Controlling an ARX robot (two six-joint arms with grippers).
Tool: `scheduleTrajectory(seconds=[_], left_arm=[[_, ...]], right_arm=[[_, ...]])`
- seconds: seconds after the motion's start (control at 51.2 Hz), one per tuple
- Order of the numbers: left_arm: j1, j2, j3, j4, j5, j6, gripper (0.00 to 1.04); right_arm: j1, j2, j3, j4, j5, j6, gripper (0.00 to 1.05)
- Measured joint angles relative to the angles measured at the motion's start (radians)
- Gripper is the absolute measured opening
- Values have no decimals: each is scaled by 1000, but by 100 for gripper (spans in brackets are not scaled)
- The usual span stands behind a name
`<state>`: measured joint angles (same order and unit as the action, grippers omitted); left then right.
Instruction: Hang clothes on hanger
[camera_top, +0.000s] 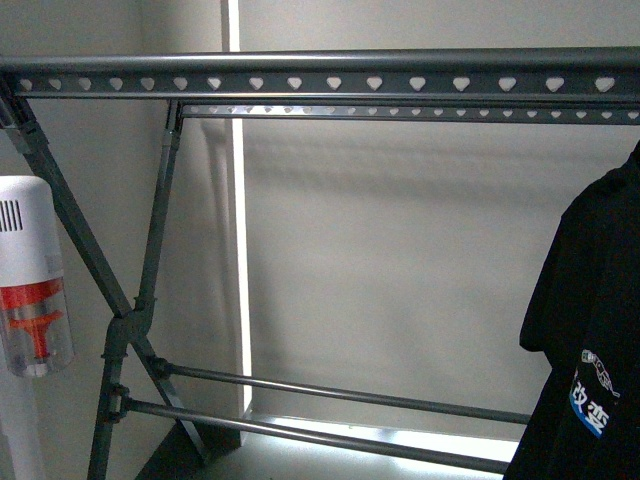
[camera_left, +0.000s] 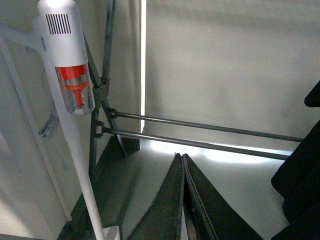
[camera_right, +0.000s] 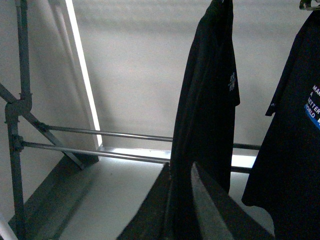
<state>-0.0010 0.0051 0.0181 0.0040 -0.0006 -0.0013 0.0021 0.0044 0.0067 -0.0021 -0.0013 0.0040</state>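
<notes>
- A pale grey floor (camera_left: 150, 165) runs beneath the scene and meets a plain light wall (camera_top: 400, 260) at the back, with a bright strip of light along the join.
- The slanted legs of the dark grey drying rack (camera_top: 130, 330) come down onto this floor at the left; the lower end of one is in frame in the left wrist view.
- A white stick vacuum cleaner (camera_left: 67, 65) with an orange-and-clear dust cup stands upright beside the rack's legs, its tube reaching down to a white base on the floor.
</notes>
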Motion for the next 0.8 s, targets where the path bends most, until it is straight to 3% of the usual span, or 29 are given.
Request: scheduleTrajectory(seconds=[0.078, 0.605, 0.683, 0.8], left_arm=[[0, 0, 0, 0, 0, 0, 4], [0, -1, 0, -1, 0, 0, 4], [0, -1, 0, -1, 0, 0, 10], [0, -1, 0, -1, 0, 0, 30]], right_arm=[[0, 0, 0, -1, 0, -3, 1], [0, 0, 0, -1, 0, -3, 2], [0, 0, 0, -1, 0, -4, 12], [0, 0, 0, -1, 0, -4, 30]])
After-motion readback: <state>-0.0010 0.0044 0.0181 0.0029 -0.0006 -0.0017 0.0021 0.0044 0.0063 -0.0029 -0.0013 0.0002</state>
